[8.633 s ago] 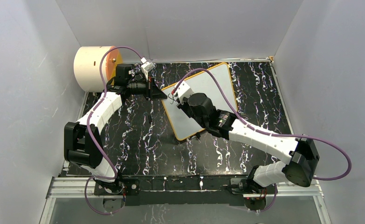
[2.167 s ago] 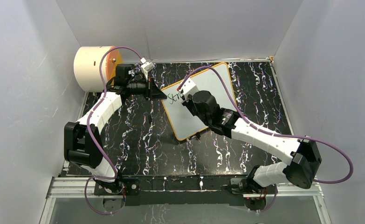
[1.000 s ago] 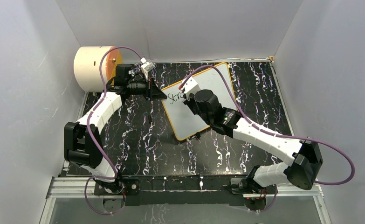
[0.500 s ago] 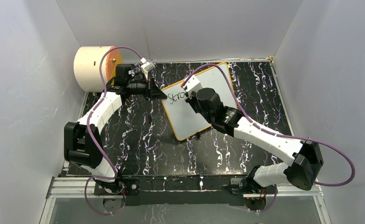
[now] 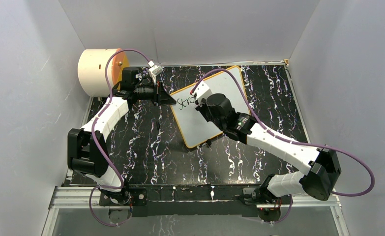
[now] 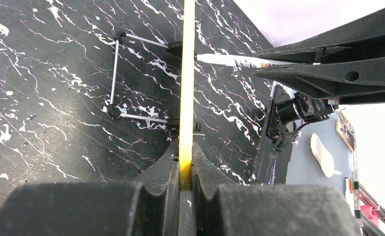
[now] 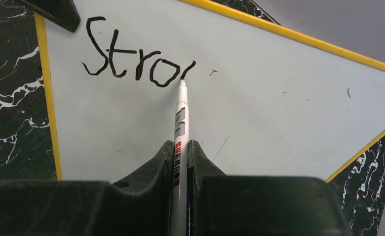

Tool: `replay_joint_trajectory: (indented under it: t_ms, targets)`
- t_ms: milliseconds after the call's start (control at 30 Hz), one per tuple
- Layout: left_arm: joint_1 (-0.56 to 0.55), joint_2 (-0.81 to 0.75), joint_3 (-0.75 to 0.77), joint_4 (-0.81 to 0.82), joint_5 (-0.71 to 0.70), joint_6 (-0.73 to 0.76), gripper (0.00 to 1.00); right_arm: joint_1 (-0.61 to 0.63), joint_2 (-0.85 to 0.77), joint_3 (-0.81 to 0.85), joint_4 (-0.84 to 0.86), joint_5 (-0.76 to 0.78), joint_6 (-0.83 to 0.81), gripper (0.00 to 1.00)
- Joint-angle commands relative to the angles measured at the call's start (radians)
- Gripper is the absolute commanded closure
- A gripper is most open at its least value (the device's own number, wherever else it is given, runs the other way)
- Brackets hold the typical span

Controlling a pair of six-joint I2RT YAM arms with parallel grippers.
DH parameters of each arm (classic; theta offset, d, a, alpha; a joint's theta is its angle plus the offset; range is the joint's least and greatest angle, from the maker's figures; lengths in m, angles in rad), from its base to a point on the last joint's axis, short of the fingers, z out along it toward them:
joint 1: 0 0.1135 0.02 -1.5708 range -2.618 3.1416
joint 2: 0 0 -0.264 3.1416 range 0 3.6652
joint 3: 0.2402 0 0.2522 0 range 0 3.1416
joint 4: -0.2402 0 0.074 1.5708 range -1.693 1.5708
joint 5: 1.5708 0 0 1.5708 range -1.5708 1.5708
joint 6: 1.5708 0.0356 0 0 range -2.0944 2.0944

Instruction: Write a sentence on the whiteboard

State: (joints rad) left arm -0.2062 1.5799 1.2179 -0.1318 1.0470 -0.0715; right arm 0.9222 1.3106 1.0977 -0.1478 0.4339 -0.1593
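The whiteboard [image 5: 229, 83], white with an orange-yellow frame, lies tilted on the black marbled table and also shows in the right wrist view [image 7: 259, 93]. Black letters "Stro" plus a started stroke [image 7: 136, 61] are on it. My left gripper [image 5: 168, 98] is shut on the board's yellow edge [image 6: 186, 98] at its left corner. My right gripper [image 7: 181, 147] is shut on a white marker [image 7: 181, 123], its tip touching the board at the end of the last stroke. In the top view the right gripper [image 5: 198, 101] sits over the board next to the writing [image 5: 184, 102].
A cream cylinder with an orange face [image 5: 99, 71] stands at the back left by the wall. The board's wire stand [image 6: 126, 78] shows behind it in the left wrist view. Grey walls close the table on three sides.
Letters have appeared on the board from "S" to "Stro" plus a new stroke. My right gripper with the marker has moved rightward along the line. The left gripper has stayed put.
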Motion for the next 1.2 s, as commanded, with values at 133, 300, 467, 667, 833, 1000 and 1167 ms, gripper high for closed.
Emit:
replay_joint_trajectory:
  t_ms: [133, 300, 467, 667, 833, 1000, 1167]
  targets:
    - [-0.004, -0.024, -0.017, -0.03, 0.01, 0.026, 1.0, -0.006, -0.023, 0.003, -0.037, -0.024, 0.025, 1.0]
    - [-0.004, -0.023, -0.017, -0.031, 0.01, 0.026, 1.0, -0.006, -0.029, -0.004, -0.039, -0.027, 0.03, 1.0]
    - [-0.004, -0.021, -0.017, -0.031, 0.011, 0.026, 1.0, -0.006, -0.037, -0.009, -0.03, -0.026, 0.032, 1.0]
    - [-0.004, -0.023, -0.018, -0.03, 0.012, 0.026, 1.0, -0.006, -0.035, -0.014, -0.009, -0.011, 0.031, 1.0]
    - [-0.004, -0.023, -0.018, -0.03, 0.013, 0.026, 1.0, -0.009, -0.037, -0.016, 0.026, 0.003, 0.025, 1.0]
    - [-0.003, -0.023, -0.018, -0.03, 0.013, 0.025, 1.0, -0.016, -0.034, -0.018, 0.055, 0.004, 0.023, 1.0]
    - [-0.004, -0.023, -0.018, -0.03, 0.013, 0.026, 1.0, -0.024, -0.031, -0.016, 0.075, -0.002, 0.023, 1.0]
